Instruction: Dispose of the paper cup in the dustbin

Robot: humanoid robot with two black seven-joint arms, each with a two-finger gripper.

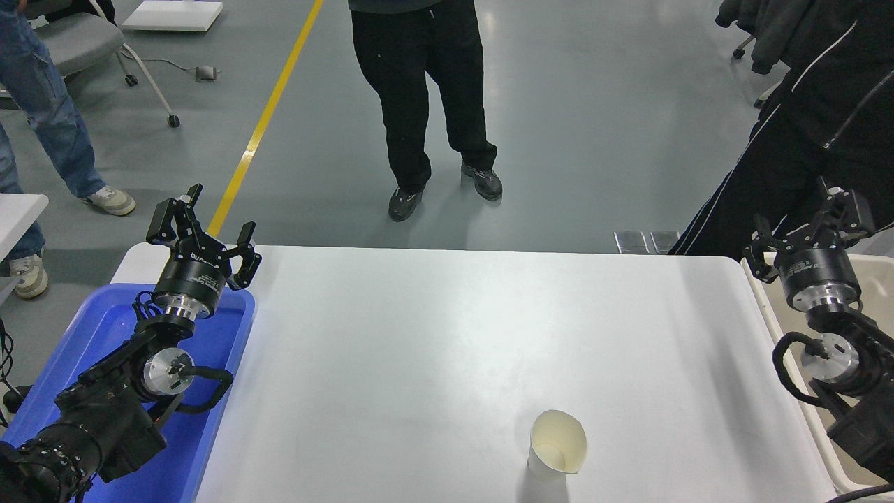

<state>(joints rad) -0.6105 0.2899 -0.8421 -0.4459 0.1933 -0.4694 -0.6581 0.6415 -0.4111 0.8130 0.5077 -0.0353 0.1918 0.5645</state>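
- Cup [557, 446] stands upright, mouth up, at the near edge of the counter [447, 328], right of centre; nothing touches it.
- Bin [793, 349] sits off the counter's right edge; only its rim and part of the inside show.
- Right pincer [803, 227] hangs over the bin, fingers spread, empty, well apart from the cup.
- Left pincer [206, 227] parked over the blue tray [112, 328] at lower left, also spread and empty.
- Status: cup not yet gripped; the whole task is left, by my reading.
- Risk: thin paper wall may crumple or squirt out under a hard pinch.
- Risk: cup is light and close to the near edge; a finger nudging it on approach could tip it off the counter.
- Risk: release short of the rim would drop it back on the counter.
- People stand beyond the far side.
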